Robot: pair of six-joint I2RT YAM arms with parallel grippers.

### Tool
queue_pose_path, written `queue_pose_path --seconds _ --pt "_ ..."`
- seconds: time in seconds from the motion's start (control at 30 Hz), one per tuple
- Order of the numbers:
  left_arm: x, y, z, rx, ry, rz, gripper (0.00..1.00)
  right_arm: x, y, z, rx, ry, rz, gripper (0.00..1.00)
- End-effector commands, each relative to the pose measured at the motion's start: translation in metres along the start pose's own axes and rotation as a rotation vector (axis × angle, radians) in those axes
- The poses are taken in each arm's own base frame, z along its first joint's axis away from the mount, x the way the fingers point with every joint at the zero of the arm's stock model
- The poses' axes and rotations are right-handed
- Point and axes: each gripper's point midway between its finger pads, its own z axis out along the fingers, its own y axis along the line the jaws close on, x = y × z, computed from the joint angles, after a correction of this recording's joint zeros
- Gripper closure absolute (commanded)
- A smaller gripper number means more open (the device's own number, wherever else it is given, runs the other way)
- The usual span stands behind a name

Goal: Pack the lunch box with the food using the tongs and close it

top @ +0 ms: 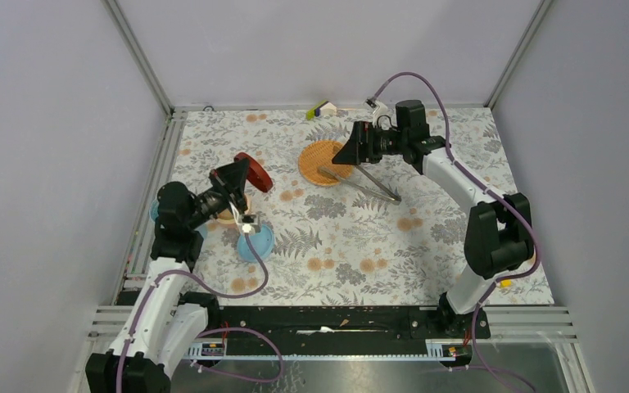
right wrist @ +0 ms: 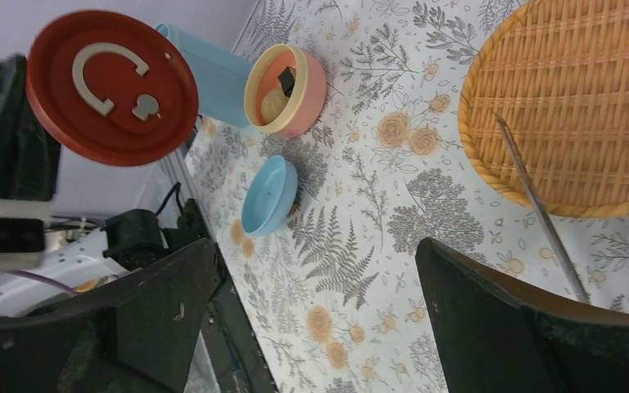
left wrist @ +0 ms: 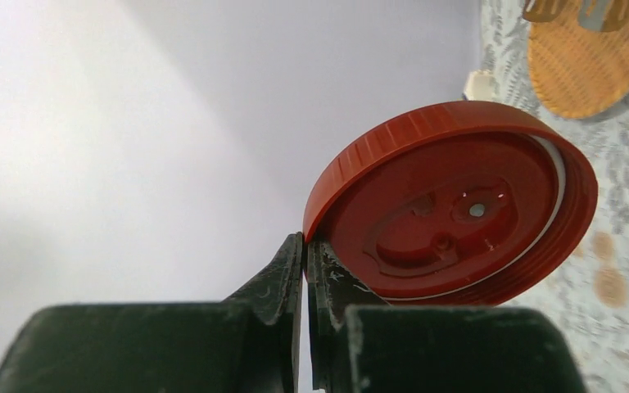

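Note:
My left gripper (left wrist: 305, 242) is shut on the rim of a round red screw lid (left wrist: 450, 209), held tilted in the air at the table's left (top: 255, 170). Below it sits the lunch box's pink-orange inner bowl (right wrist: 288, 92) with food (right wrist: 275, 97) inside: a beige round, a dark piece and some orange. The light blue tub (right wrist: 205, 70) is right beside the bowl. A round light blue lid (top: 255, 242) rests on the cloth nearby. The silver tongs (top: 362, 185) lie half on the orange woven plate (top: 324, 162). My right gripper (right wrist: 315, 254) hovers open and empty beside the plate.
Small yellow-green, purple and white pieces (top: 321, 109) lie at the back edge of the floral cloth. Grey walls close in the table on three sides. A metal rail (top: 151, 196) runs along the left edge, next to the left arm.

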Motion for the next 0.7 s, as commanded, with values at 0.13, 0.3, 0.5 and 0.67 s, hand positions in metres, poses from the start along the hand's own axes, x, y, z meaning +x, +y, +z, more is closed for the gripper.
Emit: queue_pose_path --seconds 0.13,0.3,0.5,0.67 --pt "-0.081 0.051 -0.015 -0.299 -0.273 0.628 1.00 0.006 0.035 0.029 -0.073 0.023 0.155 0.00" --pt "-0.113 0.019 -0.019 -0.199 -0.454 0.739 1.00 0.012 0.057 0.052 -0.059 0.058 0.190 0.00" --pt "-0.130 -0.007 -0.024 -0.138 -0.547 0.773 1.00 0.019 0.085 0.051 -0.098 0.032 0.163 0.00" --pt "-0.133 -0.012 -0.022 -0.127 -0.551 0.774 1.00 0.025 0.105 0.042 -0.135 0.018 0.186 0.00"
